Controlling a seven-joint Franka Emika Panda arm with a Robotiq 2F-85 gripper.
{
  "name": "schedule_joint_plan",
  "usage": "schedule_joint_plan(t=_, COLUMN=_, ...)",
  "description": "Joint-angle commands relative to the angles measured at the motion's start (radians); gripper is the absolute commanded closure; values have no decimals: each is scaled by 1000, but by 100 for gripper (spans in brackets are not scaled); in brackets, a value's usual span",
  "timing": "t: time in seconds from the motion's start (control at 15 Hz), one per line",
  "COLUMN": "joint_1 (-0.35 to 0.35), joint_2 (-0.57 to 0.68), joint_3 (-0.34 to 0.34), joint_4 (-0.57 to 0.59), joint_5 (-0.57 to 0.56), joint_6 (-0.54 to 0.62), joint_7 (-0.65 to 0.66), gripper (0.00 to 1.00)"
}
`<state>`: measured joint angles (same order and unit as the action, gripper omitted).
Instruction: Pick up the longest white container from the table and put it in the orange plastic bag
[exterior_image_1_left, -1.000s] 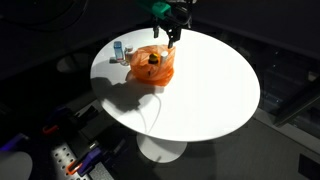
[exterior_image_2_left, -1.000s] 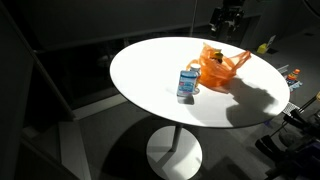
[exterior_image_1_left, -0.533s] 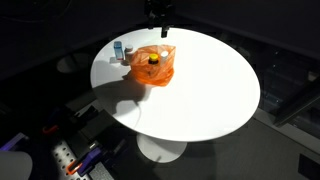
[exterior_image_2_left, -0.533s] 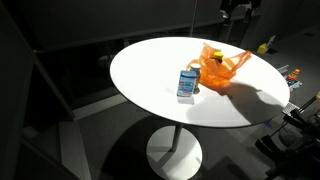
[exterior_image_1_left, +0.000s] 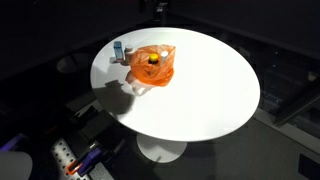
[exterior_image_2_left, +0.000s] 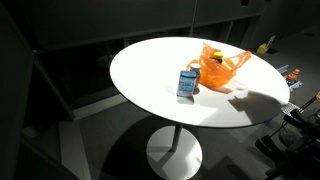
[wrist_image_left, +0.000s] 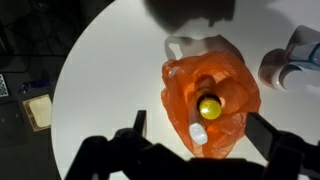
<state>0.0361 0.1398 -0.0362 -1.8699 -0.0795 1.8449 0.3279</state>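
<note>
A dim room around one brightly lit tabletop.
We saw dark floor (exterior_image_2_left: 90, 150) on every side and dark wall panels (exterior_image_2_left: 120, 25) behind (too shadowed to tell their material). A pale perforated metal plate with clamps lay nearby, and hard shadows fell across the round white table (exterior_image_2_left: 150, 70) on its pedestal.

A dim robotics lab, it seems.
Beside the round white table (exterior_image_1_left: 205, 95) lie a perforated metal plate and clamps.
</note>
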Motion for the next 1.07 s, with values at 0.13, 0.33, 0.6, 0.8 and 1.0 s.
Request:
schedule_joint_plan(t=0.13, joint_1=20, joint_2=-161, joint_3=45, joint_4=-150, joint_5=-66, joint_6=22, joint_7=-1, gripper=0)
schedule_joint_plan(t=0.33, joint_1=27, joint_2=-237, joint_3=72, joint_4=-231, joint_5=-85, joint_6=58, joint_7=5, gripper=0)
schedule_joint_plan(t=0.6, joint_1=22, joint_2=-318, joint_3=97, joint_4=-322, joint_5=-81, joint_6=122, joint_7=-1, gripper=0)
schedule_joint_plan(t=0.8, joint_1=17, joint_2=-345, joint_3=106, joint_4=-361, joint_5=-75, joint_6=151, joint_7=-2, gripper=0)
schedule_joint_plan(t=1.0, joint_1=15, joint_2=-319, joint_3=108, joint_4=-340, joint_5=-65, joint_6=133, joint_7=-3, gripper=0)
